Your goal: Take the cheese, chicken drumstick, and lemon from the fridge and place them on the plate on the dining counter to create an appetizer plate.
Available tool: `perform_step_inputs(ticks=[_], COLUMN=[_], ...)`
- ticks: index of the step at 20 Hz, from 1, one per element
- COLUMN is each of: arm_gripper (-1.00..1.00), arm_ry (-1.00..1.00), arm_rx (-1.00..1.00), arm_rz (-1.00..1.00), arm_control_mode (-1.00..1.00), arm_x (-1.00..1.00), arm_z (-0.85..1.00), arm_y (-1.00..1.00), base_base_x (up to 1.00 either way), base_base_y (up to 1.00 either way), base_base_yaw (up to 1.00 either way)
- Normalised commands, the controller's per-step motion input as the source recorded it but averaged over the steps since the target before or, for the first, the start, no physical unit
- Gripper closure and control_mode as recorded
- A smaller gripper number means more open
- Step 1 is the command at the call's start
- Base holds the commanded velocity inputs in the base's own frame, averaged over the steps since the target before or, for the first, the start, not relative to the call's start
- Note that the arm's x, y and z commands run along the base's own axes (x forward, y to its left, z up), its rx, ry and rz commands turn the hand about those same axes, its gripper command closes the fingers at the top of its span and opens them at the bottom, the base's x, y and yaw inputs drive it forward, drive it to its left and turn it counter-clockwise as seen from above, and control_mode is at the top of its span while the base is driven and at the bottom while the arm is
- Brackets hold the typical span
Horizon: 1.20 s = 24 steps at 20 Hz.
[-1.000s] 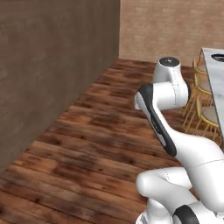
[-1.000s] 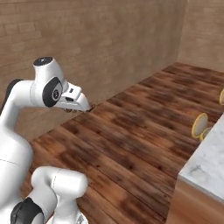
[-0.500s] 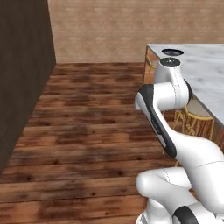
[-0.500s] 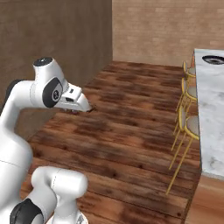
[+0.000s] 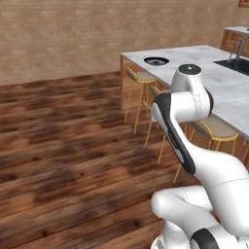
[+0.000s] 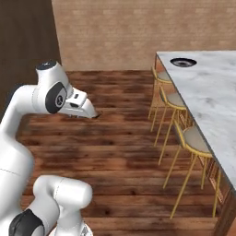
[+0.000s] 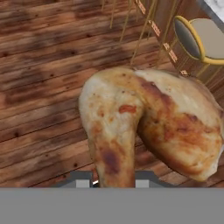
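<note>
The chicken drumstick is held in the gripper, whose jaws are closed only partly on the narrow bone end at the near edge of the hand view. The meaty end reaches out to the right, well above the wooden floor. The piece is judged light and stiff, but lumpy and probably greasy, so a slip or a swing about the thin end is possible. A hold nearer the thick middle would be judged steadier.

Further right, the dining counter is seen with stools along its near side. The plate lies at the counter's far end, well apart from the gripper. Nothing can be made out on the plate, though it is too small to be sure.
</note>
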Motion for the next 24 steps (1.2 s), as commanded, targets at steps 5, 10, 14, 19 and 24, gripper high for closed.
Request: perform_step_inputs(ticks=[5,10,14,19,24], arm_gripper=[1.0,1.0,1.0,1.0,1.0], arm_ry=[0.0,0.0,0.0,0.0,0.0], arm_rx=[0.0,0.0,0.0,0.0,0.0], arm_rz=[0.0,0.0,0.0,0.0,0.0], arm_control_mode=[1.0,1.0,1.0,1.0,1.0], arm_x=[0.0,0.0,0.0,0.0,0.0], arm_z=[0.0,0.0,0.0,0.0,0.0], arm_y=[0.0,0.0,0.0,0.0,0.0], base_base_x=[1.0,1.0,1.0,0.97,0.91], base_base_y=[0.58,0.77,0.93,1.0,1.0], base_base_yaw=[-0.47,-0.45,-0.41,-0.37,-0.34])
